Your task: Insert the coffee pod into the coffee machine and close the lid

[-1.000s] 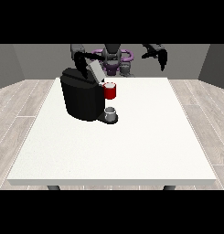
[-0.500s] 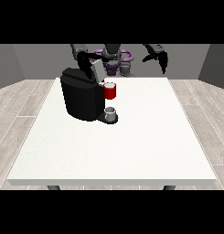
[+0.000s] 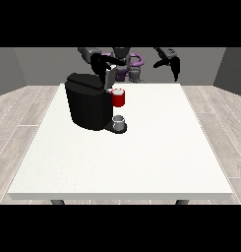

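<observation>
The robot hand at the view's left (image 3: 100,63) is seen above the rear of the black, rounded coffee machine (image 3: 90,103), close over its raised grey lid (image 3: 109,78). Whether its fingers are curled or straight cannot be told, and no held thing can be made out in it; contact with the lid cannot be confirmed either.

The robot hand at the view's right (image 3: 172,63) is held up in the air beyond the far edge of the large white bench (image 3: 141,157), well apart from the machine. Its dark fingers hang downward and appear relaxed, and nothing is seen in them.

The coffee machine stands upright on the left half of the bench, with its front turned toward the view's right. A red thing at the machine (image 3: 118,98) is seen at the upper front, just below the tilted lid. Beneath it, on the machine's low base, a small grey thing (image 3: 119,121) stands upright; it cannot be told for the coffee pod. The pod itself is not plainly shown, so its direction and long axis cannot be stated.
</observation>
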